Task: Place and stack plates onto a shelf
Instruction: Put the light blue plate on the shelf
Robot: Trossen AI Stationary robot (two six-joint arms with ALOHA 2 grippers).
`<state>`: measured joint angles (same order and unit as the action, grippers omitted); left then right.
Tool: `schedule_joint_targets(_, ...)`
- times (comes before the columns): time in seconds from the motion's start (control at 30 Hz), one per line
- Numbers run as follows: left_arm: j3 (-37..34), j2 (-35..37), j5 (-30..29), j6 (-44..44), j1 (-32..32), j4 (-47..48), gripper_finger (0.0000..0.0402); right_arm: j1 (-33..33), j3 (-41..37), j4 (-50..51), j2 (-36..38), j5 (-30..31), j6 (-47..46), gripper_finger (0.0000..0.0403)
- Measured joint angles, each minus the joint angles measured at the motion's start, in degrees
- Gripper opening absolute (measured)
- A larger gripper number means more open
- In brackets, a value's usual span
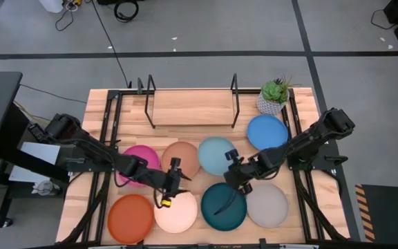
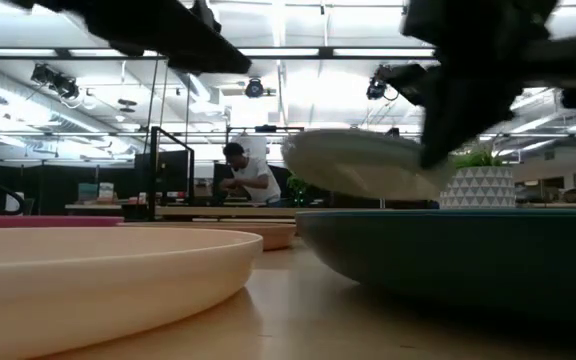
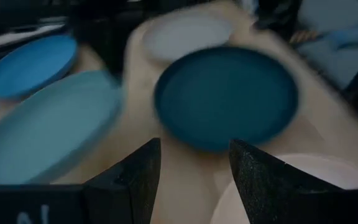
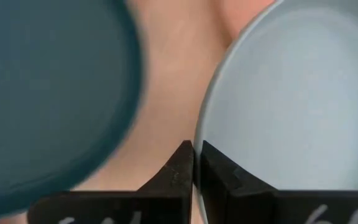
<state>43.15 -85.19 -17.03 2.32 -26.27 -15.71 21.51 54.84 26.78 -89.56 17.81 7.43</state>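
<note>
Seven round plates lie flat on the wooden tabletop: magenta pink (image 1: 140, 162), tan (image 1: 180, 158), blue (image 1: 218, 155), orange (image 1: 130, 218), cream (image 1: 175, 211), dark teal (image 1: 224, 205) and grey (image 1: 267, 204). The shelf (image 1: 192, 107) stands bare at the far edge, between its black frames. My right gripper (image 1: 235, 178) is at the light blue plate's near right rim, shut on it. My left gripper (image 1: 173, 181) hovers open between the tan and cream plates, touching nothing; in its wrist view the fingers (image 3: 194, 146) point at the dark teal plate (image 3: 225, 96). My right gripper (image 4: 196, 149) pinches the light blue plate's rim (image 4: 199, 134) between its two fingers, at the plate's near right side. It comes slanting down from the table's right. In the low view the plate (image 2: 368, 165) sits tilted with the held side raised; its lowest part shows above the dark teal plate (image 2: 448, 260).
A potted plant (image 1: 275, 97) stands at the shelf's right end, just beyond the blue plate. Black rails run along the table's left and right sides. A person (image 2: 248, 180) works in the room beyond the table. Bare wood shows between the plates and the shelf.
</note>
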Motion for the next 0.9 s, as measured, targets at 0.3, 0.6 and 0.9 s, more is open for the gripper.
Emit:
schedule_joint_targets(0.3, -5.6, 8.5, -7.8, 1.1, 1.2, 5.4, 0.0196, -13.3, 3.6, -1.3, -0.3, -2.1, 7.9, 0.0026)
schedule_joint_targets(0.6, -5.6, 14.2, -12.4, 4.6, 9.2, 16.9, 0.0196, -24.1, 10.3, -1.1, -0.9, -7.4, 13.2, 0.0025)
schedule_joint_targets(0.9, -5.6, 17.8, -12.1, 9.0, 13.9, 20.7, 0.0196, -28.7, 24.5, 10.0, -13.0, -6.1, 16.8, 0.0024)
